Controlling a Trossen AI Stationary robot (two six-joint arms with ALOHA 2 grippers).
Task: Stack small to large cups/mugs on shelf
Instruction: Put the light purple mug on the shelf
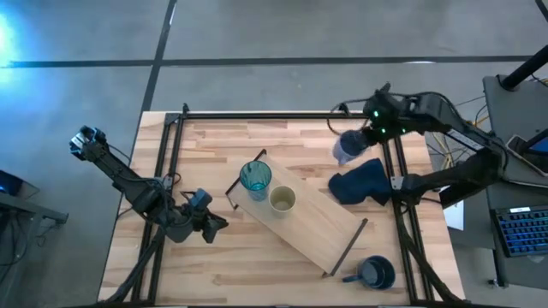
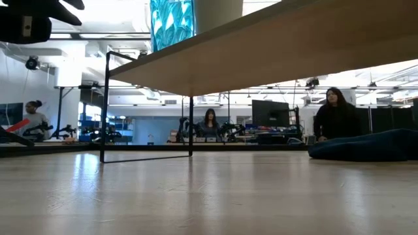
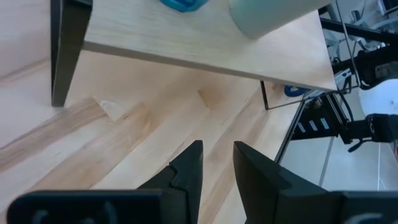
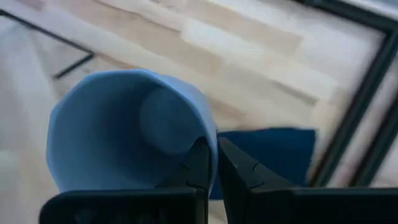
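We see the right gripper (image 4: 211,163) pinching the rim of the pale periwinkle-blue plastic cup (image 4: 127,130), one finger inside the wall and one outside, up near the far right corner of the worktop, just above the crumpled dark blue cloth (image 1: 360,183). We judge the cup light and stiff but smooth-walled, so a rim pinch may let it swing or slip; a hold lower on the wall would steady it.

The long light-wood shelf (image 1: 321,224) lies diagonally across the middle. The translucent teal tumbler (image 1: 255,179) and the small yellowish-olive cup (image 1: 282,199) stand on it side by side, at its far-left end. The wide dark navy handled mug (image 1: 374,272) waits off the shelf by the near right corner.

The left gripper (image 3: 216,167) is raised near the near left edge, fingers slightly spread and empty.

In the low view the shelf hides most of both vessels on it, and we cannot tell there whether they touch.
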